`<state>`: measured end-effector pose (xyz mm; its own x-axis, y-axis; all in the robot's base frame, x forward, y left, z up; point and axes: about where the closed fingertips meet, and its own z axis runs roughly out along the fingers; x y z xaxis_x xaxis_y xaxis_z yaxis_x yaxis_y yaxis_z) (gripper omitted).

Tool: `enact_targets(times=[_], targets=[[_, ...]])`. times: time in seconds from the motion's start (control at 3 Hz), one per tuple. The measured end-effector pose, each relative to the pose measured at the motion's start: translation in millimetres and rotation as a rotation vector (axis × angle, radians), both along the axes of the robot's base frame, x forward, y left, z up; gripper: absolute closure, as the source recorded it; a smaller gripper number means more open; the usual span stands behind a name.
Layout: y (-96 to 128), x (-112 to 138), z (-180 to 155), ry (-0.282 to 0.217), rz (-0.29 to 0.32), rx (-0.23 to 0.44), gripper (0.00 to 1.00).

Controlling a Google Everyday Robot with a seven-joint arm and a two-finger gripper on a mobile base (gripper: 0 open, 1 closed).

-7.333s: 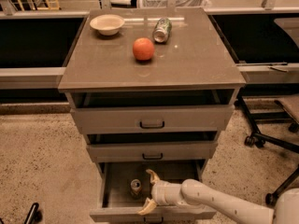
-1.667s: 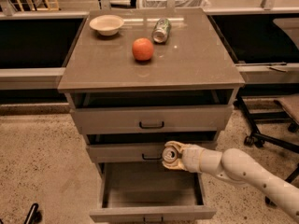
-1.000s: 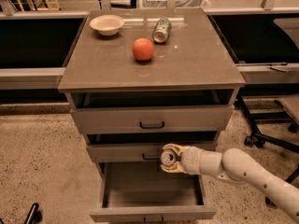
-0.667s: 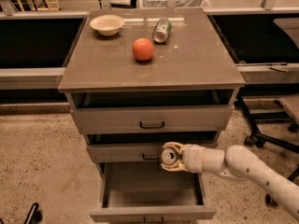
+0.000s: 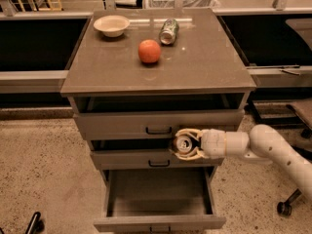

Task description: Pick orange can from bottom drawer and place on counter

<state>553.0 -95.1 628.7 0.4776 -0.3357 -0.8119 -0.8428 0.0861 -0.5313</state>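
My gripper (image 5: 184, 144) is shut on the orange can (image 5: 184, 144), its silver lid facing the camera. It holds the can in front of the middle drawer, above the open bottom drawer (image 5: 158, 223). The bottom drawer's inside shows nothing in it. The white arm (image 5: 253, 145) reaches in from the right. The counter (image 5: 195, 67) lies well above the gripper.
On the counter are a white bowl (image 5: 111, 25), a round orange fruit (image 5: 149, 51) and a green-and-white can (image 5: 168, 31) lying on its side. The top drawer (image 5: 158, 123) and middle drawer (image 5: 156, 159) stick out slightly. A chair base (image 5: 287, 204) stands at the right.
The gripper has lifted the orange can out of the bottom drawer to the height of the middle drawer. Over the last second it has moved further up.
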Motion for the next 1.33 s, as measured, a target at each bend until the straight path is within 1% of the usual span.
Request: enact_targets(times=[0.33, 0.67, 1.0, 1.33], targets=[[4, -18, 5, 0.012, 0.083, 0.011, 1.00], [8, -16, 10, 0.016, 0.107, 0.003, 1.00], [11, -34, 29, 0.082, 0.143, -0.010, 1.00], [14, -65, 58, 0.208, 0.160, -0.045, 1.00]])
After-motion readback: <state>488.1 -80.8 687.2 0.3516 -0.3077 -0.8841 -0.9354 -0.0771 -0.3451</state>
